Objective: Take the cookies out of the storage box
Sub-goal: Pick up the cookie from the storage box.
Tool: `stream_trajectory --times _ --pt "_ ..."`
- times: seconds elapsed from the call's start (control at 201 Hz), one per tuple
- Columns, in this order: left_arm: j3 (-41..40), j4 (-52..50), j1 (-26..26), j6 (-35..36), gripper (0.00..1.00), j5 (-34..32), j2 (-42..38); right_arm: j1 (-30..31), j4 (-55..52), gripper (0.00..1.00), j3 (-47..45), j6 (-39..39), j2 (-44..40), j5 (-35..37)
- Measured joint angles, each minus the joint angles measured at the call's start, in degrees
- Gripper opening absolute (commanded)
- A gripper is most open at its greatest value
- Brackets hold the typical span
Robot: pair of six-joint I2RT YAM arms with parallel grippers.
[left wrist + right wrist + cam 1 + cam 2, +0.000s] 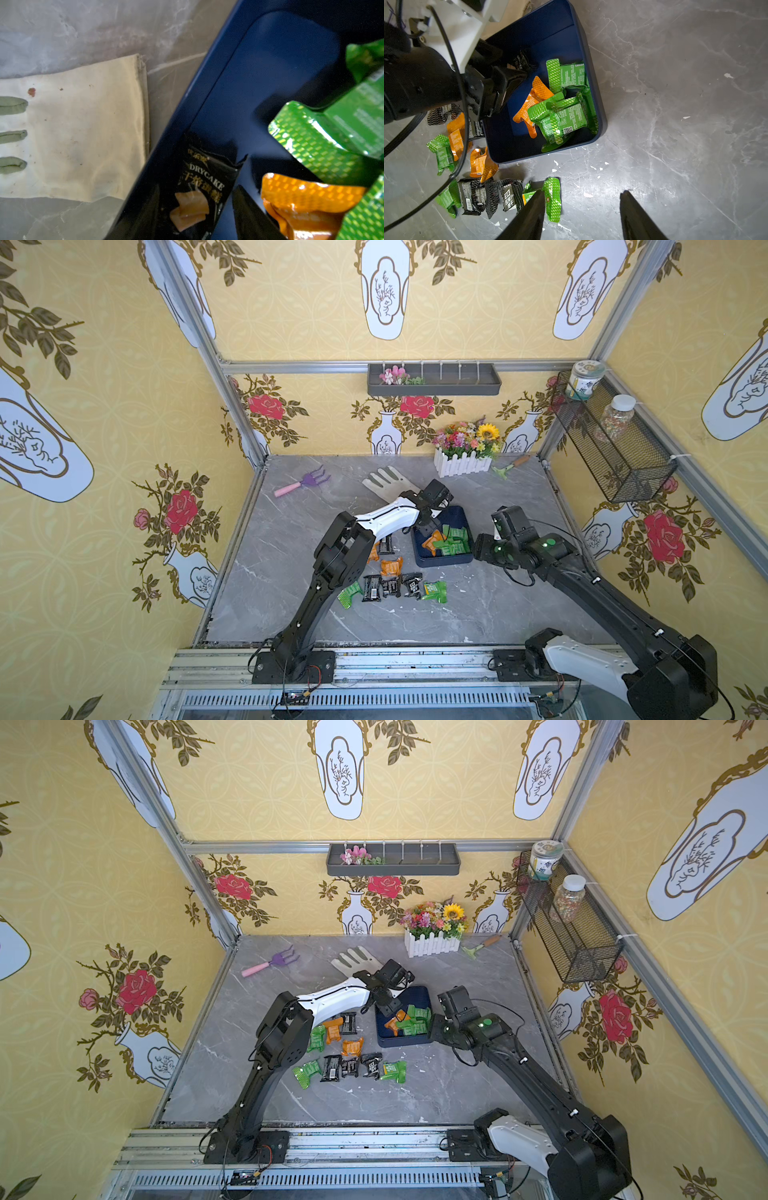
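Observation:
The storage box (pixel 442 562) (pixel 591 62), a dark blue tray, sits mid-table and holds several cookies: green packets (pixel 453 545) (pixel 566 116), an orange one (pixel 529 106) and a black one (pixel 205 187). My left gripper (pixel 427 531) (pixel 196 193) reaches down into the box's far left part. Its jaws stand apart on either side of the black packet. My right gripper (pixel 478 553) (pixel 582 193) hovers open and empty over bare table by the box's front right corner. More cookies (pixel 390 587) (pixel 353 1065) lie on the table left of and in front of the box.
A cream glove (pixel 388 483) (pixel 72 124) lies just behind the box. A purple hand rake (pixel 303 483), a white fence planter (pixel 463 464) and a small trowel (pixel 511 466) line the back. A wire basket (pixel 615 448) hangs on the right wall.

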Motion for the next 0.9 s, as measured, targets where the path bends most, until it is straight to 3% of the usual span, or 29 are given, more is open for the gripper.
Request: stream_trajectory --times 0.199,0.498,0.901 --pt "2.3 -2.0 -0.1 0.4 0.57 0.3 2.2 0.0 0.0 0.61 0.0 0.2 -0.2 0.0" --pt "3.7 -3.7 -0.5 0.1 0.37 1.9 3.2 0.0 0.0 0.61 -0.1 0.2 -0.3 0.0" --pt "5.8 -4.7 -1.0 -1.8 0.17 1.1 3.1 0.0 0.0 0.60 -0.1 0.2 -0.9 -0.1"
